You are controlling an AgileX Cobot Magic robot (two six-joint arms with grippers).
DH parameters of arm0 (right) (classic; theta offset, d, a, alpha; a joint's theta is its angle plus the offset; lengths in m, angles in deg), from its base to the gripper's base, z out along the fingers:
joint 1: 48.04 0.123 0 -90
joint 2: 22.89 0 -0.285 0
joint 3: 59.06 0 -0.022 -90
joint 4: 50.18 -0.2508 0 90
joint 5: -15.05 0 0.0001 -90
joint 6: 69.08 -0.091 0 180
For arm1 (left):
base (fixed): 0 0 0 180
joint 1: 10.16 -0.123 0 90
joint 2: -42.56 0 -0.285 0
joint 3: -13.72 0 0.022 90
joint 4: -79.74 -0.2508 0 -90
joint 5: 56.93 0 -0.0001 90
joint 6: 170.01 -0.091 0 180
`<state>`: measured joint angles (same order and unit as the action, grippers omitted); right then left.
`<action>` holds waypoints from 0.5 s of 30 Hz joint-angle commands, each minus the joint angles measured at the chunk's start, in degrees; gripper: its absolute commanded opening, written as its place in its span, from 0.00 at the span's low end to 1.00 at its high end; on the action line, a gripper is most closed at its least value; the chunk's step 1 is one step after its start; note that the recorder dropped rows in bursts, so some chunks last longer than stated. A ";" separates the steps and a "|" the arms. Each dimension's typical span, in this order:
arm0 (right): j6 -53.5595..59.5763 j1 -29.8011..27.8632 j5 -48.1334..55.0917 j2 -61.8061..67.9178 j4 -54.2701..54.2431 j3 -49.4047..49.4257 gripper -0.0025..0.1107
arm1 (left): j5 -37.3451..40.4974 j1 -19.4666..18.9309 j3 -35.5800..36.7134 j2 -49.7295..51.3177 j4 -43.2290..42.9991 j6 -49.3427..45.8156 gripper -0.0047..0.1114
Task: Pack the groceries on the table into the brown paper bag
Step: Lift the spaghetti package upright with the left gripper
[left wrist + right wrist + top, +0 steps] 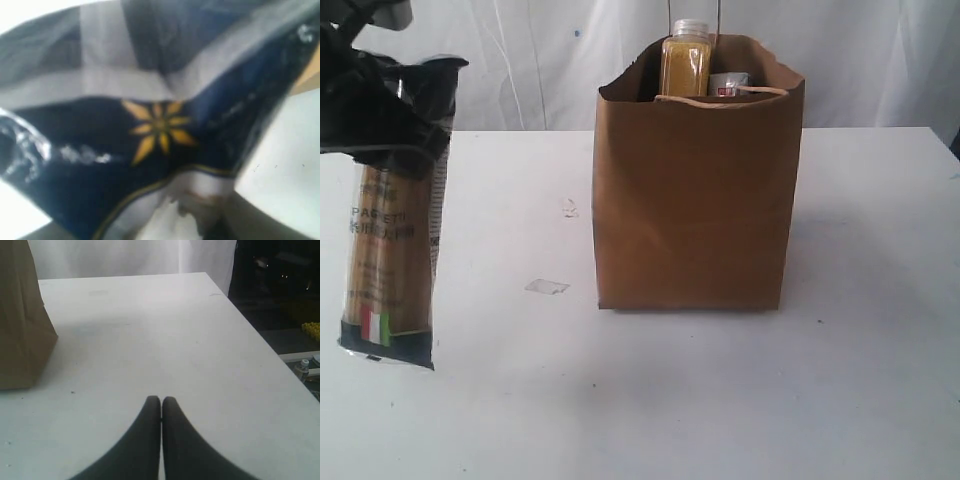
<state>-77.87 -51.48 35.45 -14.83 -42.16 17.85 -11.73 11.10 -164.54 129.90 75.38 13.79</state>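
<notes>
**Inspection: spaghetti packet gripped and hanging upright at the bag's 9 o'clock**

1. Held item. In the exterior view, the long spaghetti packet (392,260) hangs at the 9 o'clock side of the brown paper bag (692,210), well apart from it. Its long axis runs 12 to 6 o'clock, nearly plumb. The dark end printed with the Italian flag points to 6 o'clock, and the dark crimped end is at 12 o'clock. The printed face is turned toward the camera.

2. Left claw. The left gripper (382,128) is clamped around the packet's 12 o'clock end, and nothing else supports the packet. The left wrist view is filled by blurred dark wrapper bearing a yellow star mark, too close to make out the jaws.

3. Right claw. The right gripper (161,405) is closed with its two dark fingertips pressed together and nothing between them. It is held well above the bare table (860,380), with a lower corner of the bag near it but not touching.

4. Bag. It stands upright and open-mouthed at mid-table. The yellow-grain bottle with white cap (686,62) stands upright inside, its top rising past the rim at 12 o'clock. A grey-topped item (728,84) sits just beside the bottle at its 3 o'clock, with only its top showing.

5. Table surface. A scrap of tape (547,286) lies flat at about 8 o'clock of the bag, between bag and packet.
</notes>
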 commanded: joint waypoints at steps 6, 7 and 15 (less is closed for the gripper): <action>-0.02 0.08 -0.24 -0.27 0.67 0.31 0.02 | -10.10 0.05 5.56 -9.62 5.69 -2.69 0.04; -0.02 0.08 -0.24 -0.27 0.67 0.31 0.02 | -11.96 0.05 5.68 -10.96 8.65 -3.07 0.04; -0.02 0.08 -0.24 -0.27 0.67 0.31 0.02 | -17.53 0.05 5.68 -21.04 29.54 -26.23 0.04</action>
<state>-77.87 -51.48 35.45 -14.83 -42.16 17.85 -26.25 11.22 -158.31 112.92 101.82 -7.01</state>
